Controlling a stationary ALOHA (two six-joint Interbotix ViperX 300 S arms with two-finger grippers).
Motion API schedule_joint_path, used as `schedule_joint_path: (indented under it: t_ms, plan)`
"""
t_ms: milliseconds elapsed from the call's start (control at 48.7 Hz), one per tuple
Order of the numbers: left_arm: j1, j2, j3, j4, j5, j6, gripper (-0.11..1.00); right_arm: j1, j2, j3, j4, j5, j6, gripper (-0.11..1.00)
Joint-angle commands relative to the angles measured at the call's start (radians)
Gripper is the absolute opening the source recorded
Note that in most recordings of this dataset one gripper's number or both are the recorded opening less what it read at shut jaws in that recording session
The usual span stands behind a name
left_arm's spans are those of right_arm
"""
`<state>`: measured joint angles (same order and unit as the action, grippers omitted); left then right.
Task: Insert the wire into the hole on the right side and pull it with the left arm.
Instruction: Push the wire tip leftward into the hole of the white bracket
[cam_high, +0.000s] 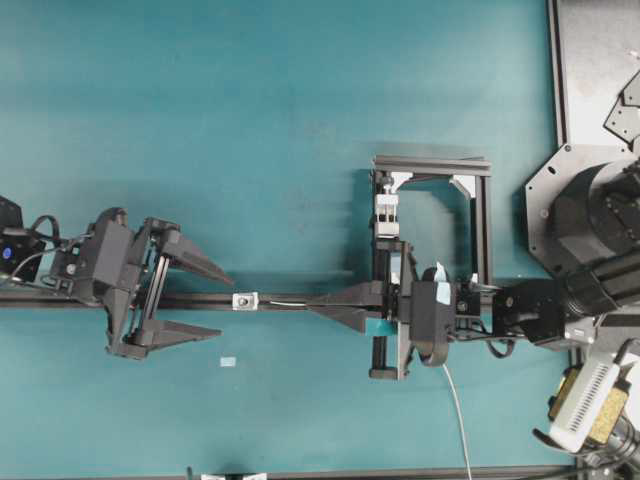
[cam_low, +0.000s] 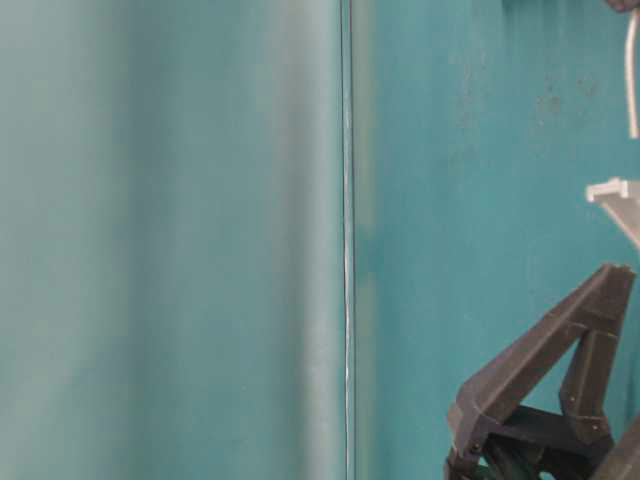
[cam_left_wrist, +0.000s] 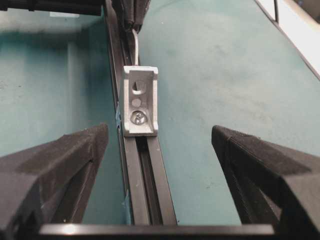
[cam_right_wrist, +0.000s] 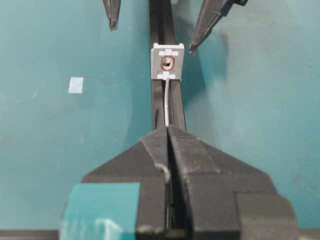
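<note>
On the long black rail (cam_high: 290, 300) across the teal table (cam_high: 300, 120) sits the small silver bracket (cam_high: 245, 300) with its dark hole (cam_right_wrist: 166, 63). The right gripper (cam_high: 318, 306), marked with teal tape, is pinched shut on the thin pale wire (cam_right_wrist: 166, 102). The wire's tip points at the bracket from the right, just below the hole. The left gripper (cam_high: 222, 304) waits on the bracket's left side, its two pointed fingers (cam_left_wrist: 55, 165) wide apart and holding nothing.

Matt teal table (cam_high: 300, 100); bright metal bracket (cam_left_wrist: 140, 102) (smooth, satiny); left gripper (cam_left_wrist: 160, 150) fingers (cam_left_wrist: 260, 170) rough-textured black
</note>
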<state>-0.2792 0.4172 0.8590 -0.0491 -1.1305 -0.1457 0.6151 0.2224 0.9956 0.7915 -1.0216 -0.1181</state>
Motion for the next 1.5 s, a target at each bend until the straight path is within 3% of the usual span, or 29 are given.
schedule_joint_path:
  t_ms: [0,1478]
  plan:
    - [-0.003,-0.020,-0.011,-0.002,-0.003,0.000,0.59,0.006,-0.011,-0.014,0.002,-0.011,0.000,0.04]
    - [-0.003,-0.026,-0.012,-0.002,-0.002,0.000,0.59,-0.011,0.026,-0.043,0.002,-0.046,0.000,0.02]
